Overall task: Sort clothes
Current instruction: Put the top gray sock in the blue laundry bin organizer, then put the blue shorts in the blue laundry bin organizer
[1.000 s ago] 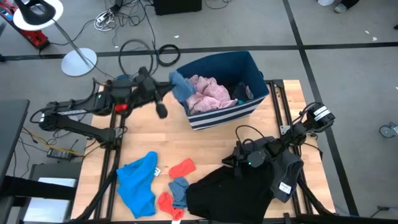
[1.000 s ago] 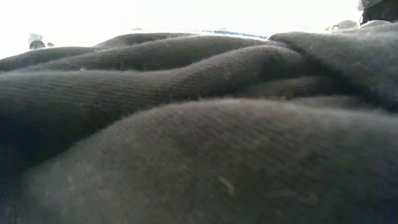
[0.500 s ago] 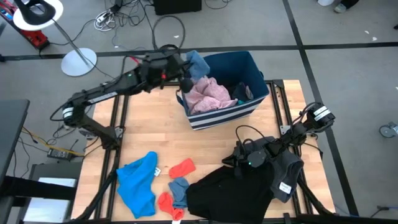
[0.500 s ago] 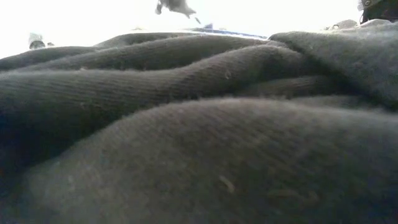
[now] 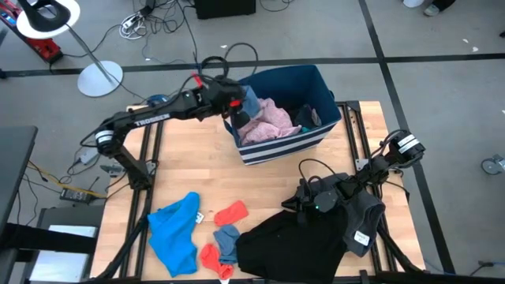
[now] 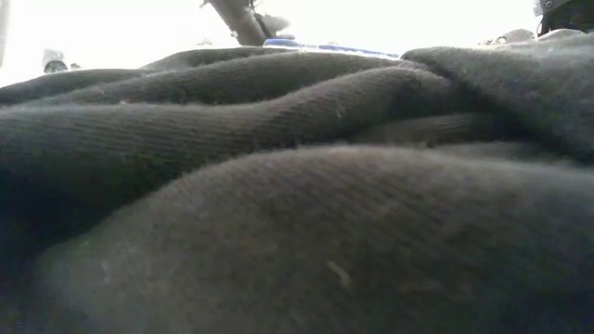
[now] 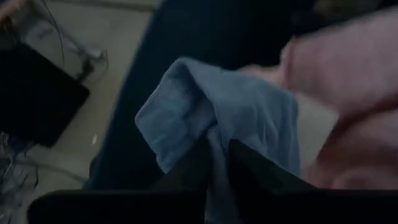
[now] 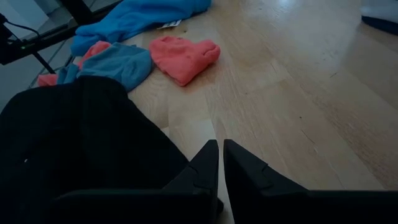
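Note:
My left gripper [image 5: 239, 106] is over the left end of the navy striped bin [image 5: 319, 79], opening on a grey-blue garment [image 5: 251, 100]. That garment also shows in the left wrist view [image 7: 242, 118]. A pink garment [image 5: 267, 122] and a dark piece [image 5: 306, 117] lie in the bin. On the table lie a bright blue garment [image 5: 177, 229], two red socks [image 5: 231, 213] [image 5: 213, 259], a grey-blue sock [image 5: 227, 239], a black garment [image 5: 288, 246] and a dark grey one [image 5: 364, 217]. My right gripper [image 8: 221, 163] is shut and empty, low over the table at the black garment's edge. My left gripper has a bunched part of the grey-blue garment [image 7: 219, 146] between its two fingers. The rest of the cloth spreads out slack beyond the fingertips, above the bin's left wall and the pink garment [image 7: 348, 93]. I cannot tell whether it rests on the pink garment.
Dark cloth [image 6: 297, 186] lies against the low camera and fills that view; my left arm [image 6: 237, 14] shows above it. Bare wood [image 5: 260, 185] lies between the bin and the clothes near the front edge. A lamp base and cables lie on the floor beyond the table.
My left gripper has carried the grey-blue garment from the bin's left side toward the table's right, over the bin's far left corner. It has then come down over the pink heap at the bin's left end. My right arm has kept still.

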